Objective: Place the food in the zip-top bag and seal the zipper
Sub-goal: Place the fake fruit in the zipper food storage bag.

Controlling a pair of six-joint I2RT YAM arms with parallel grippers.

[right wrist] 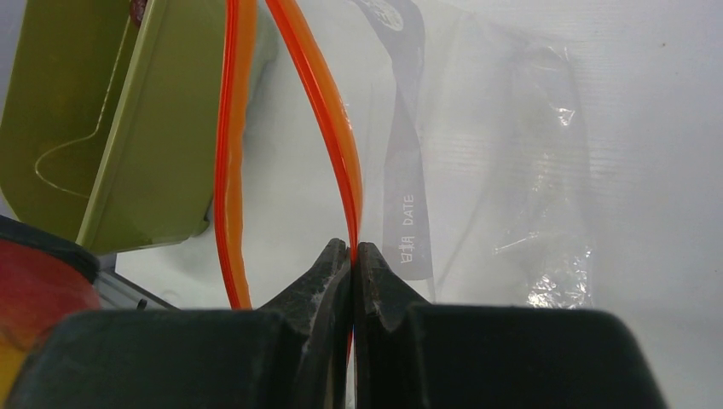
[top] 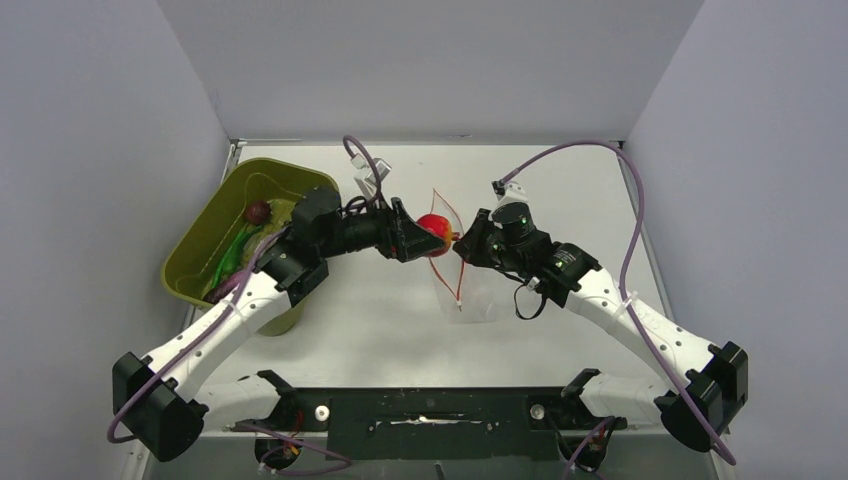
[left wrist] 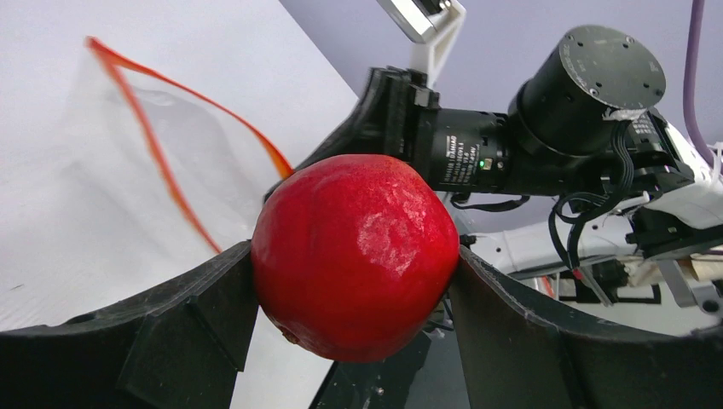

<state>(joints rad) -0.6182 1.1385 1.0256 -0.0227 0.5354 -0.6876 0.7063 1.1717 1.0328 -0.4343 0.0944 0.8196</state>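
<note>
My left gripper (top: 425, 237) is shut on a red round toy fruit (top: 433, 232), which fills the left wrist view (left wrist: 356, 256) between both fingers. It hangs at the open mouth of the clear zip-top bag (top: 470, 290). My right gripper (top: 462, 243) is shut on one side of the orange-red zipper strip (right wrist: 341, 153), holding the mouth open; the other side of the strip (right wrist: 230, 170) bows away to the left. The bag's clear body (right wrist: 511, 170) hangs over the table. More food, a brown round piece (top: 258, 211) and green pieces (top: 235, 252), lies in the olive-green tub (top: 200, 240).
The olive-green tub (right wrist: 111, 128) stands at the table's left, close behind my left arm. Grey walls close the table in at the back and both sides. Purple cables loop above both arms.
</note>
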